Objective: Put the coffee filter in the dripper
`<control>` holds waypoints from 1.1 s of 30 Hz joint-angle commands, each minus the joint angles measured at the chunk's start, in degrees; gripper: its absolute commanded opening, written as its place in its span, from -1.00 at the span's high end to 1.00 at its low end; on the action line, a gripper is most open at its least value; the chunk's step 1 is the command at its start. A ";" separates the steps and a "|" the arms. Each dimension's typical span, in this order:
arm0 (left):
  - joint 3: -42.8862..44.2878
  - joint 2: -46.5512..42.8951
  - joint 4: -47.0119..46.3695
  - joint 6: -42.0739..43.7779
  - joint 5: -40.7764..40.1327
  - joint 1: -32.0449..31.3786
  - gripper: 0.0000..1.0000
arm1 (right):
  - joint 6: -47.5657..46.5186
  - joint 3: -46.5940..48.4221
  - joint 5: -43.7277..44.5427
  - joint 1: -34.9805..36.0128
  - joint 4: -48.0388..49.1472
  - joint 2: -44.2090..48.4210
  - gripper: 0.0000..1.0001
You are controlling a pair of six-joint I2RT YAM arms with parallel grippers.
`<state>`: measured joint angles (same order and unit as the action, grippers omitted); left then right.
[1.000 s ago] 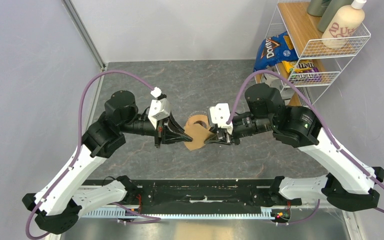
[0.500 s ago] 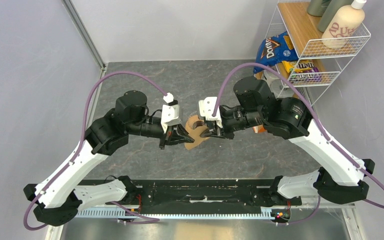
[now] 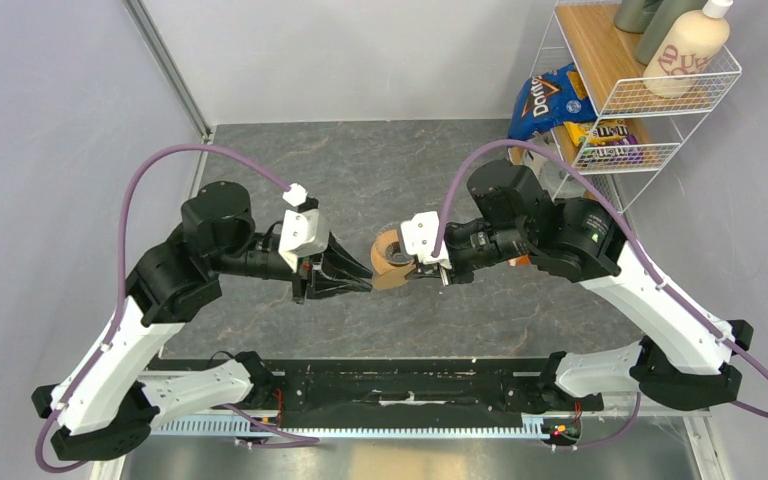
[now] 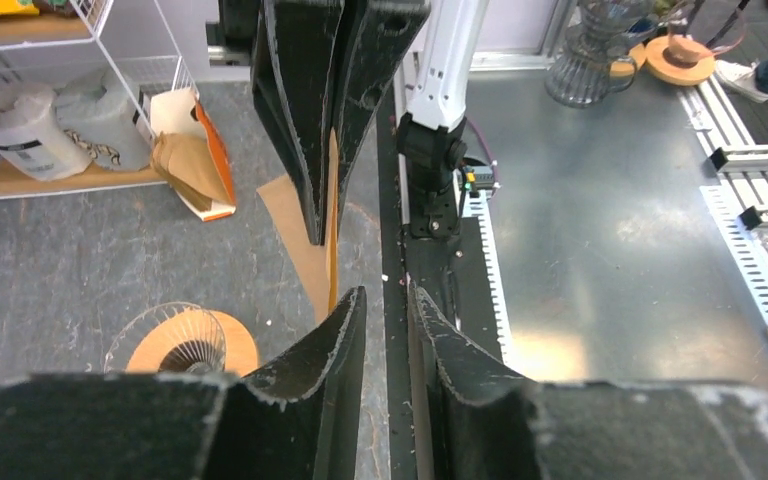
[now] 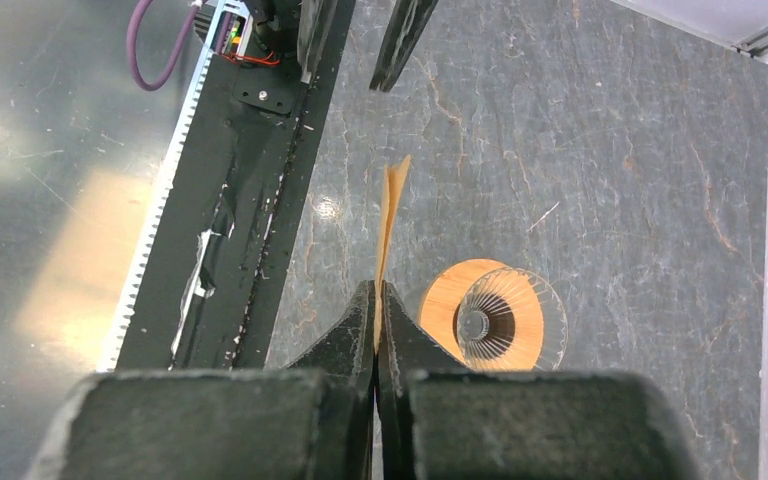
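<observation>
The tan paper coffee filter point(image 3: 388, 275) hangs pinched in my right gripper point(image 3: 417, 272), which is shut on its edge. In the right wrist view the filter point(image 5: 392, 210) stands edge-on above the table, just left of the dripper point(image 5: 495, 320), a clear ribbed glass cone on a round wooden collar. The dripper point(image 3: 392, 243) sits on the table right behind the filter. My left gripper point(image 3: 365, 282) is open by a narrow gap and empty, just left of the filter. In the left wrist view its tips point(image 4: 388, 300) face the filter point(image 4: 305, 235), and the dripper point(image 4: 182, 345) is at lower left.
A wire shelf point(image 3: 650, 100) at the right back holds a chip bag point(image 3: 550, 100), a candy pack and bottles. A black rail point(image 3: 410, 385) runs along the near table edge. An open pack of coffee filters lies in front of the shelf.
My left gripper has let go of the filter and drawn back to the left. My right gripper now holds the filter alone, close beside the dripper.
</observation>
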<state>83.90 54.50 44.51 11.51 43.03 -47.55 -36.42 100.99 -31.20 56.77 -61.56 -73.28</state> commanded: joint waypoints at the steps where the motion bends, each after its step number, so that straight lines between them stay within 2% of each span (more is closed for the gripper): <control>1: 2.60 1.48 -0.41 -4.63 4.24 0.33 0.42 | -2.32 0.52 -1.14 0.79 -0.38 0.37 1.00; 8: 1.97 2.89 -1.54 -6.68 1.71 0.31 0.34 | -3.10 1.15 -1.37 1.54 -1.01 0.41 1.00; 15: 1.54 3.25 -2.26 -6.45 2.78 0.27 0.31 | -4.27 1.20 -1.06 2.50 -2.45 0.63 1.00; 19: 0.88 3.14 -2.24 -5.75 5.31 0.27 0.42 | -4.40 1.27 -0.88 2.83 -2.56 0.64 1.00; 25: 0.30 3.09 -2.06 -5.65 5.93 0.26 0.41 | -4.69 1.44 -0.95 3.08 -2.48 0.37 1.00; 33: 0.22 3.59 -2.08 -5.52 5.99 0.26 0.65 | -5.76 1.54 -1.14 3.81 -2.60 0.26 1.00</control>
<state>84.23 58.19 44.05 6.63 47.13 -47.35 -41.04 100.95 -31.44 60.03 -64.01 -73.28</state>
